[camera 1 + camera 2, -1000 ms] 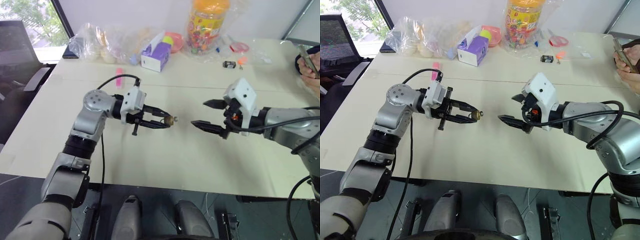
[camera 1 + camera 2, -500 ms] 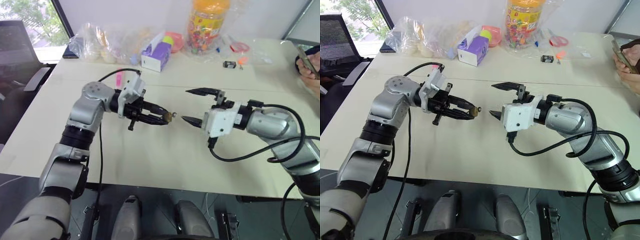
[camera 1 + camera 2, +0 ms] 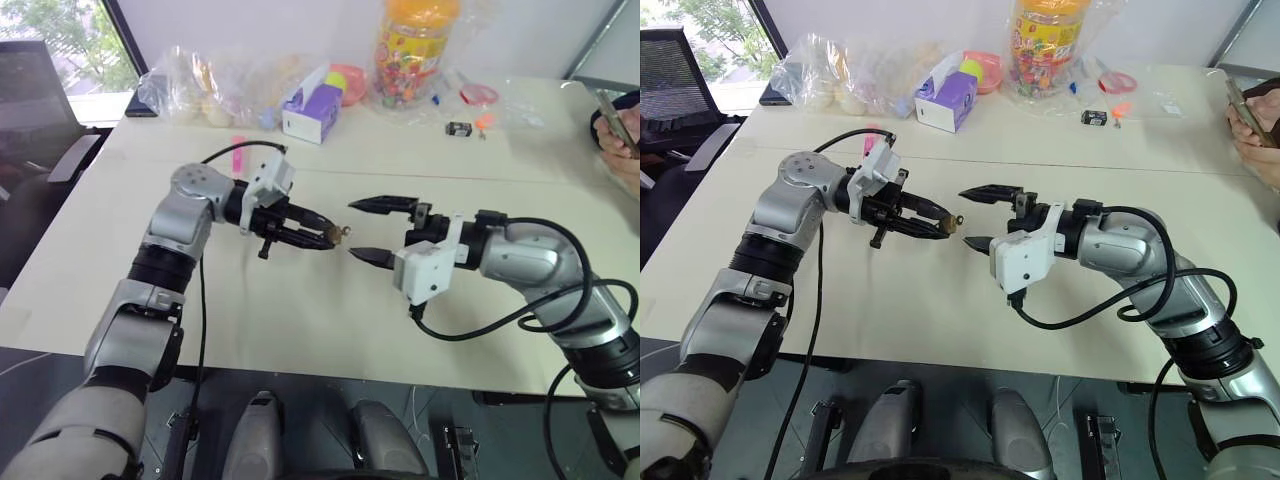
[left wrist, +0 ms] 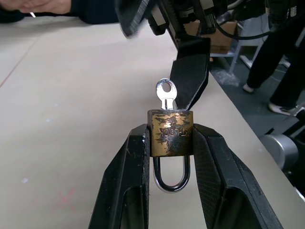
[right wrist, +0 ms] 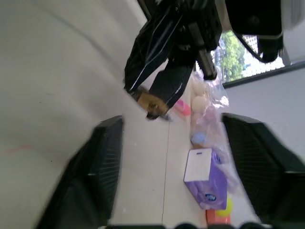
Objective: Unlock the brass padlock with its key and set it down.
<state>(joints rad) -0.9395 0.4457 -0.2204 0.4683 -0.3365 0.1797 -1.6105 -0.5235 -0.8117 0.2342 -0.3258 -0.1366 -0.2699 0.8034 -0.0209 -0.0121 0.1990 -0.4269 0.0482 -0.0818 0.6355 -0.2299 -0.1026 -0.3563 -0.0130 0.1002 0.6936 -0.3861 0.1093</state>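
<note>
Two tools | your left tool point(image 4: 167, 157) is gripping the brass padlock point(image 4: 170, 133), the key point(image 4: 166, 93) pointing toward your open right tool point(image 3: 368, 229), level.

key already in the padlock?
Yes, the left wrist view shows the key standing in the brass padlock, only its bow protruding.

At centre left of the head view, the left pincer point(image 3: 328, 236) points right, its two black fingers point(image 4: 128, 181) clamped. At centre right, the right pincer point(image 3: 362, 230) points left toward it, jaws spread, tips just apart from the left's.
</note>
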